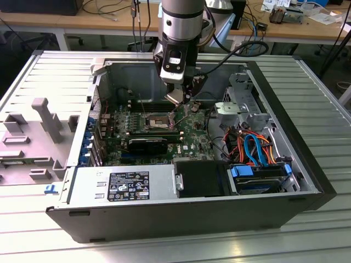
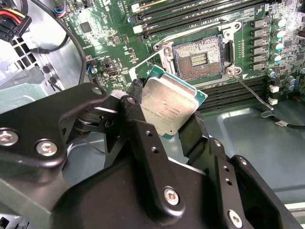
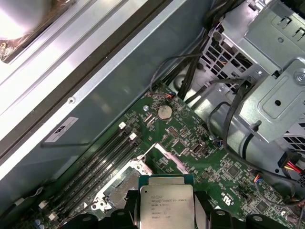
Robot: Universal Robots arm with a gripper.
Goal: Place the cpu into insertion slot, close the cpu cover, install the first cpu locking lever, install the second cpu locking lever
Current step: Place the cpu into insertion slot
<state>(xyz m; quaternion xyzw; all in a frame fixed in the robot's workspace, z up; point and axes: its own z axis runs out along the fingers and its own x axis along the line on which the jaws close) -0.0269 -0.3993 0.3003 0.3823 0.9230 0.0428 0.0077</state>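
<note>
Fingers point(image 2: 193, 137) clamped on cpu point(image 2: 169, 107), two opposite edges; we hold it tilted, clear of board point(image 2: 114, 33); insertion slot point(image 2: 198, 59) lies below, just beyond chip, uncovered.

Bench: you're on a ribbed grey metal tabletop point(image 1: 312, 109), spanning the ext. view L to R.
Desks: light wood desk point(image 1: 66, 22) along the top edge; 2nd wood top point(image 1: 296, 32) upper right.
Under desk: dark gap point(image 1: 19, 46) upper left, detail can't be told.
Clutter: cables point(image 1: 109, 8) top centre-left; papers point(image 1: 326, 15) top right corner.
Light: your glare is on the tabletop at bottom centre.
</note>
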